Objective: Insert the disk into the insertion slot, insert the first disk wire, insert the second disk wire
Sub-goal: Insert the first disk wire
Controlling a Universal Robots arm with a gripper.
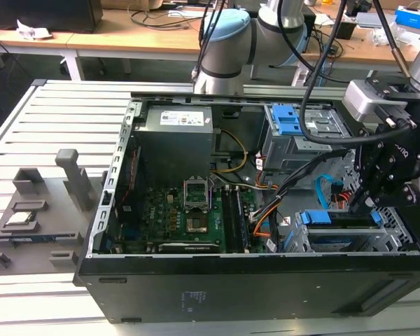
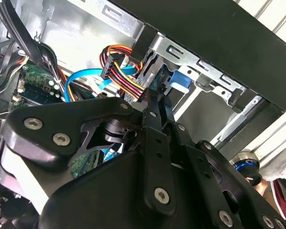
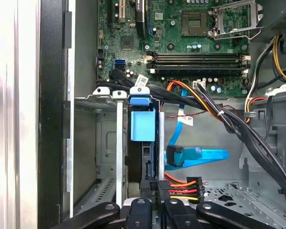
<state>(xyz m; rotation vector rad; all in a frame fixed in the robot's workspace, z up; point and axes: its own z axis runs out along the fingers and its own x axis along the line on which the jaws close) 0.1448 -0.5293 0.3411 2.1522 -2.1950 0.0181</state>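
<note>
Fingers (image 2: 155, 129): drawn close together; in the second wrist view you are pinching the end of the first disk wire (image 2: 126, 78).
Gripper (image 1: 364, 203): low over the disk (image 1: 339, 219) in the exterior view.
Disk: straight ahead of your fingertips, seated in the insertion slot (image 3: 107, 143).
First disk wire: its red-orange bundle leaves your fingertips sideways.
Second disk wire (image 3: 200, 156): beyond your fingertips, just beside the disk; you cannot tell whether it is plugged.
</note>
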